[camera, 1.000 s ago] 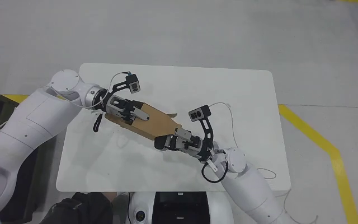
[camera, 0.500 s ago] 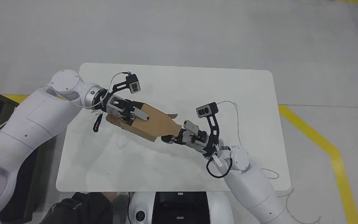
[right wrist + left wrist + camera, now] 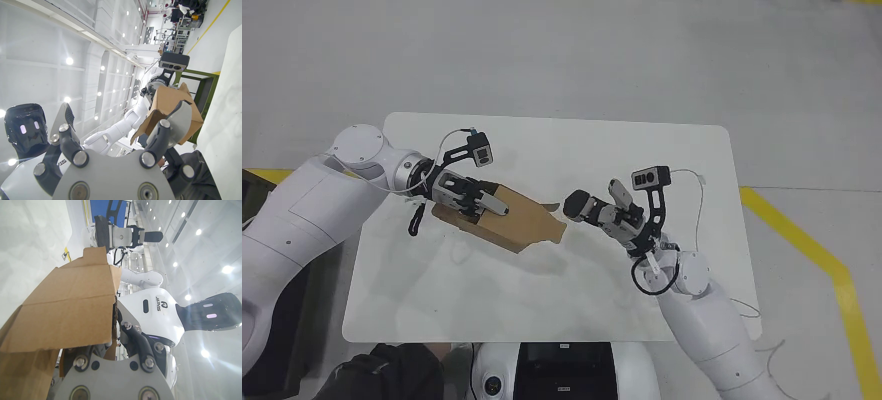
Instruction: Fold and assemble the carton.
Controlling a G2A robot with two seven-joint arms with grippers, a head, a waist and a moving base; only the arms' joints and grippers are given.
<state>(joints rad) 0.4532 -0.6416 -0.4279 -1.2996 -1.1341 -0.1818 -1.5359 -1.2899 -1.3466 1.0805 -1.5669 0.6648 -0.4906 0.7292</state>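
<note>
- Over the desk [image 3: 672, 160], left side, the carton [image 3: 514, 222]: probably light, stiff board;
- left jaws clamped on its left end; right jaws apart, nearby;
- best held by flap edges.

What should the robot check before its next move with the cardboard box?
1. Left gripper holds the carton: ok, shut on one end.
2. Right gripper ready to grab: ok, its fingers are spread open.
3. Right gripper clear of the carton: ok, a gap shows between them.
4. Carton resting on the table: no, it is held above it.
5. Carton end closed: not ok, a flap sticks out loose.
</note>
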